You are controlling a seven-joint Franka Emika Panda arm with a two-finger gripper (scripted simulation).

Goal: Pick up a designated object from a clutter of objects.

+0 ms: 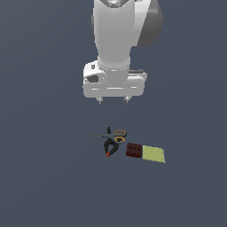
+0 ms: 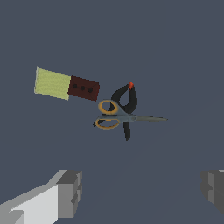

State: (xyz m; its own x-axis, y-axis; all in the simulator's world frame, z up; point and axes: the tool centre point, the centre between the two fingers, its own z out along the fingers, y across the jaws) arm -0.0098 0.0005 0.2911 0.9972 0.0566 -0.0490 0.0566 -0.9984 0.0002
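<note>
The dark reddish-brown block [image 1: 134,150] with dark spots lies on the grey surface, touching the yellow-green pad [image 1: 153,154] on the exterior view's right. In the wrist view the block [image 2: 83,88] sits beside the pad [image 2: 52,83]. The scissors [image 1: 116,135] with orange-yellow handles lie across the black red-tipped clamp [image 1: 111,146], just to the exterior view's left of the block; they also show in the wrist view, scissors [image 2: 117,118] over clamp [image 2: 126,99]. My gripper [image 1: 113,100] hangs open and empty, well above the clutter. Its fingers [image 2: 70,193] frame the wrist view.
The flat dark grey surface [image 1: 48,177] extends around the clutter in every direction. No other objects or edges are in view.
</note>
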